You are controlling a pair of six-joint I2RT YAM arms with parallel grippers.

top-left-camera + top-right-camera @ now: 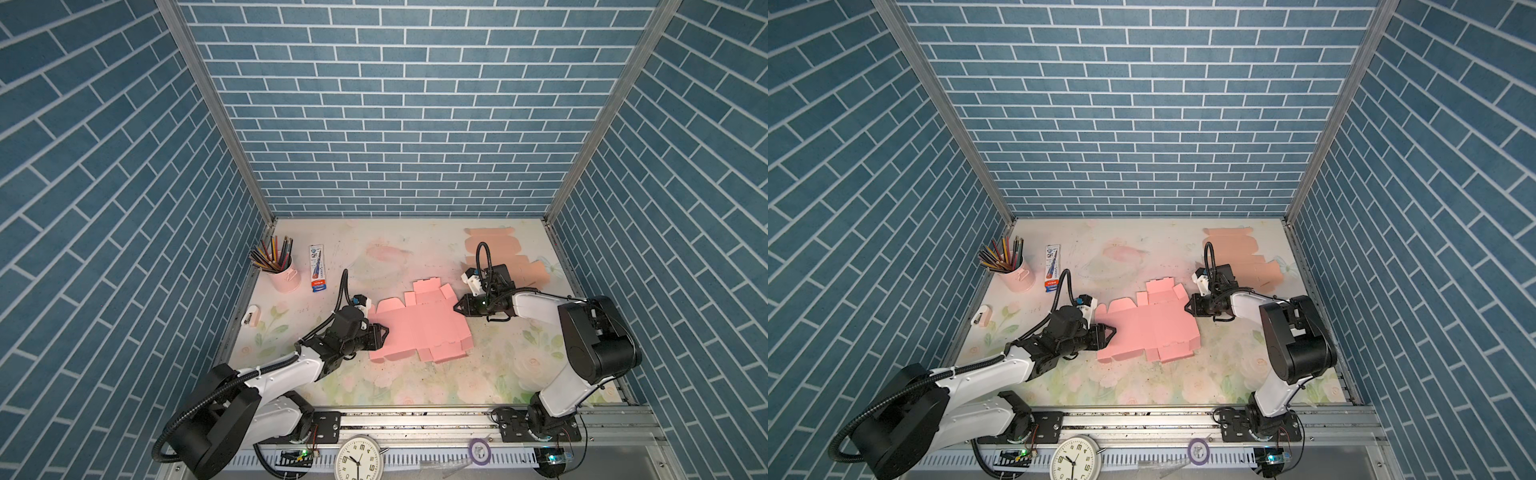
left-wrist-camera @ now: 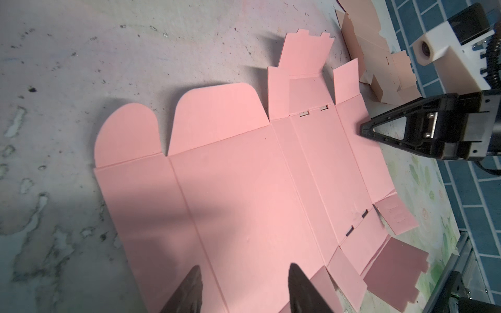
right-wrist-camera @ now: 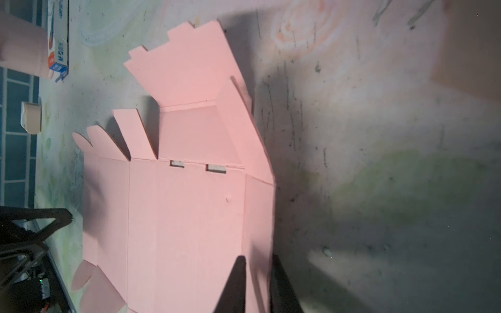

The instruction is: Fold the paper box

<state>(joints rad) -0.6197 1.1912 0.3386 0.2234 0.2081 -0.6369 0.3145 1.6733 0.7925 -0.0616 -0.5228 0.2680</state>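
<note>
The paper box [image 1: 419,328] [image 1: 1150,328] is a flat pink cut-out lying unfolded mid-table, with its far flaps [image 3: 179,67] partly raised. My left gripper [image 1: 384,334] [image 1: 1112,332] hovers over the sheet's left edge. Its jaws stand half open above the pink panels [image 2: 244,189], with nothing between the left gripper [image 2: 245,271] fingers. My right gripper [image 1: 456,308] [image 1: 1187,308] is at the sheet's far right edge. In the right wrist view the right gripper [image 3: 257,260] straddles the narrow edge strip, slightly open and not clamping it.
A pink cup of pencils [image 1: 284,274], a pen box [image 1: 318,268] and a small white item [image 1: 250,318] sit at the left. Tan flat box blanks [image 1: 498,249] lie at the far right behind the right arm. A clock [image 1: 358,459] rests on the front rail.
</note>
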